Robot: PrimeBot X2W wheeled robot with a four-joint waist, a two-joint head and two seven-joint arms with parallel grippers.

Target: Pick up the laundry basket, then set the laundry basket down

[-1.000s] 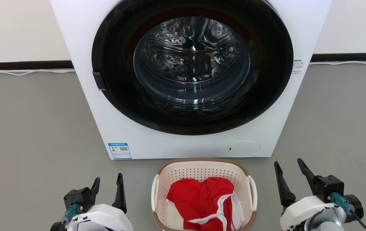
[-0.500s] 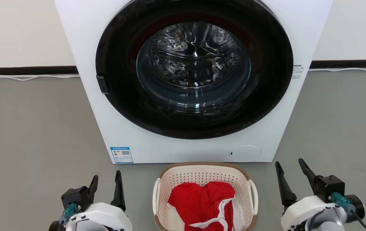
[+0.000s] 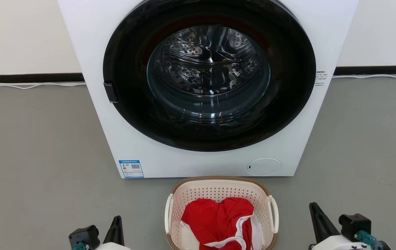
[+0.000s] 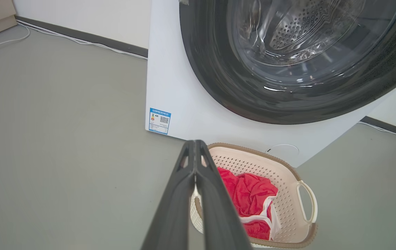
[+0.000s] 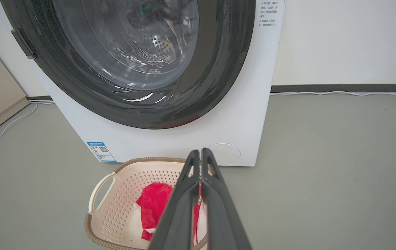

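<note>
The laundry basket (image 3: 218, 179) sat on the grey floor (image 3: 38, 156) at 6 o'clock in the head view, just in front of the white washing machine (image 3: 184, 163), which took up the 12 o'clock half. Whether the basket's far rim touched the machine's front could not be told. The basket's 2 white loop handles stood at its 9 and 3 o'clock sides, and a red garment with white trim (image 3: 218, 218) lay crumpled inside it. The machine's dark round door (image 3: 128, 121) was closed over a shiny drum; a blue label (image 3: 131, 168) sat at the front's 7 o'clock corner and a round white flap (image 3: 263, 166) at its 5 o'clock corner. A white cable (image 3: 27, 84) ran along the foot of the wall.

The left gripper (image 3: 117, 222) rose from 7 o'clock of the head view and the right gripper (image 3: 314, 208) from 5 o'clock, each well apart from the basket with bare floor between. In the left wrist view the left gripper (image 4: 194, 143) had its 2 fingers pressed together, clenched on nothing, with the basket (image 4: 288, 194) at 5 o'clock. In the right wrist view the right gripper (image 5: 198, 151) was likewise clenched and empty, with the basket (image 5: 125, 194) at 7 o'clock.
</note>
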